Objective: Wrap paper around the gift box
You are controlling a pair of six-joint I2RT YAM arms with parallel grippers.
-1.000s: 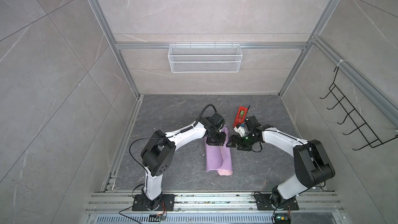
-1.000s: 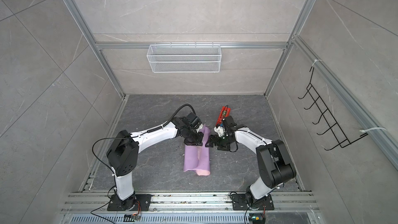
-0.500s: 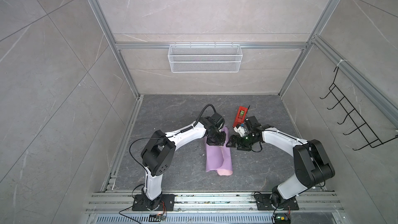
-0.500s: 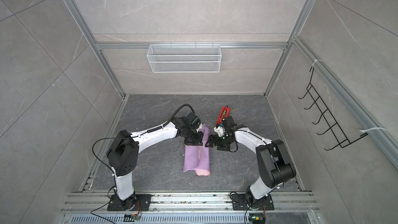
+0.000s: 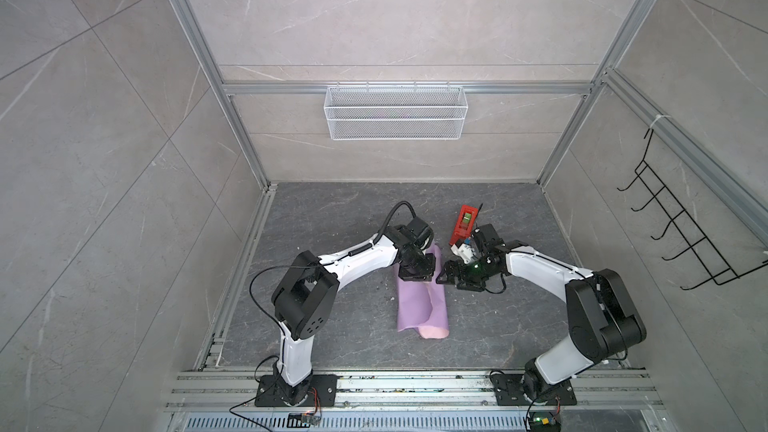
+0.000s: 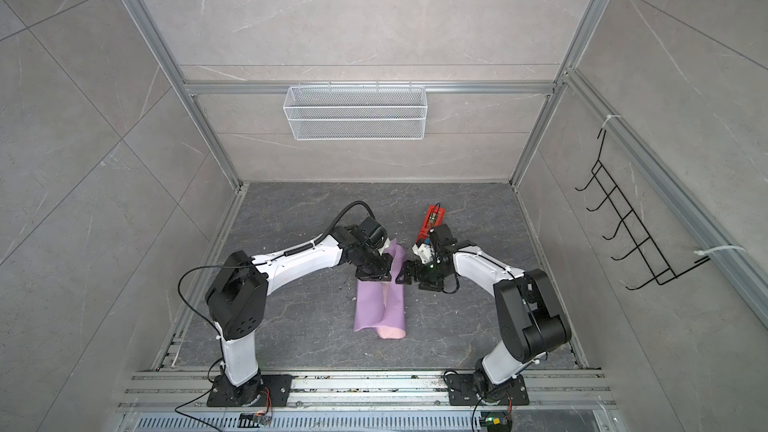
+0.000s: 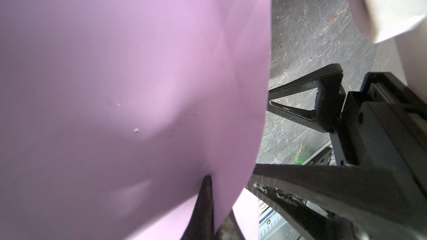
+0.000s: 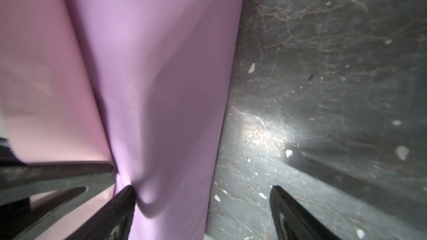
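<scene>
The paper (image 5: 422, 305) lies folded lengthwise on the floor (image 5: 332, 243) between both arms, lilac side outside. The left gripper (image 5: 417, 275) pinches its far end. The right gripper (image 8: 201, 190) stands spread, one finger (image 8: 122, 206) touching the lilac side.

Pale grey marble-look tile walls (image 5: 124, 160), aluminium frame posts (image 5: 206, 68). White wire mesh basket (image 5: 395, 114) on back wall. Black wire hook rack (image 5: 683, 214) on right wall. Dark veined stone floor (image 5: 332, 209); aluminium rails (image 5: 415, 384) along front edge.

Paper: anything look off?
Yes. The paper is rolled loosely rather than flat: its lilac flaps overlap on a slant, with the pink underside showing at the near end. The left gripper pinches it toward its far end, puckering it.
</scene>
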